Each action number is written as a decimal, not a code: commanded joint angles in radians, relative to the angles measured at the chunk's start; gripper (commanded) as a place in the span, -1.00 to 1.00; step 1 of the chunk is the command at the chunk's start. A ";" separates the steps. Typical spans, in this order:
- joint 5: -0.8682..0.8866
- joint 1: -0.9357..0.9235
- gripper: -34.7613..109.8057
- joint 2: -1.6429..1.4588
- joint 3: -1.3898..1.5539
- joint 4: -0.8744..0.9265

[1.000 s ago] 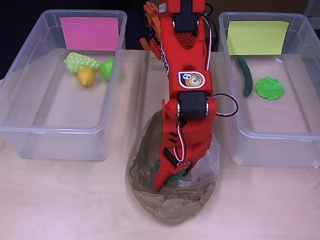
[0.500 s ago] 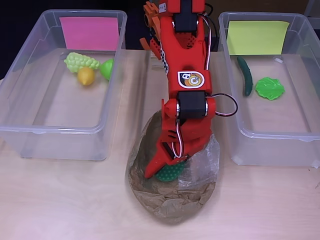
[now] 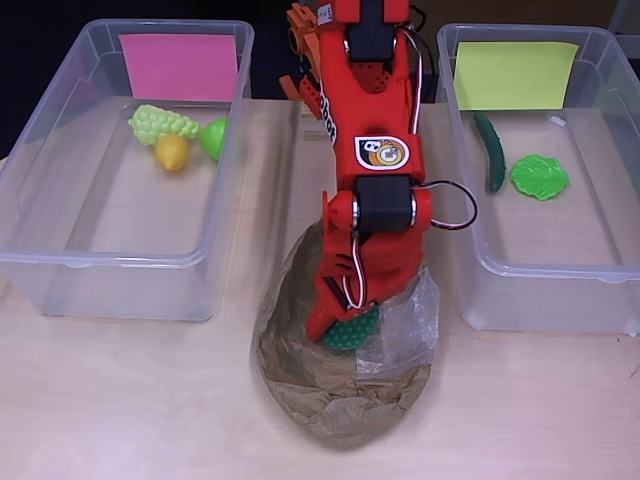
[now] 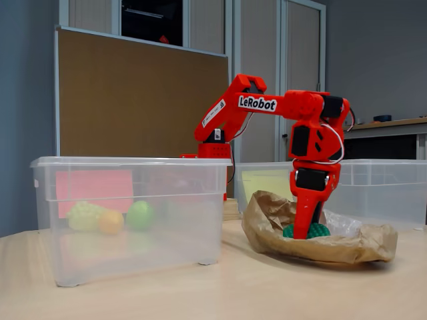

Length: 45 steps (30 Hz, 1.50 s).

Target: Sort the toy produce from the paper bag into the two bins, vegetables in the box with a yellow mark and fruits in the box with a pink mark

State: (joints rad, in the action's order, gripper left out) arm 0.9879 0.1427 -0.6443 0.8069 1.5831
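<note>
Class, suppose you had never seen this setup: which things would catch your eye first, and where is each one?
The bright red arm dominates the middle of the overhead view, its gripper reaching down into the crumpled paper bag onto a bumpy green toy. Next come the coloured marks: a pink mark on the left bin, a yellow mark on the right bin.

Both views are evenly lit and fairly sharp; the overhead view is bright, with soft glare on the pale table (image 3: 120,400) and only faint shadows under the bins; the fixed view is dimmer and cooler, its background wall (image 4: 27,80) bluish, its clear bin (image 4: 127,213) slightly hazy.
</note>
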 commanded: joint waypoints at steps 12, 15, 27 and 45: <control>0.262 0.103 -0.13 -0.621 0.124 0.252; 0.410 0.184 -0.13 -0.753 0.245 0.252; 1.244 0.750 -0.15 -1.051 0.495 0.250; 1.931 1.216 -0.16 -1.069 1.066 -0.348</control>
State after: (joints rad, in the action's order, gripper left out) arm 2.8547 1.3070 -1.6828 1.8178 1.3131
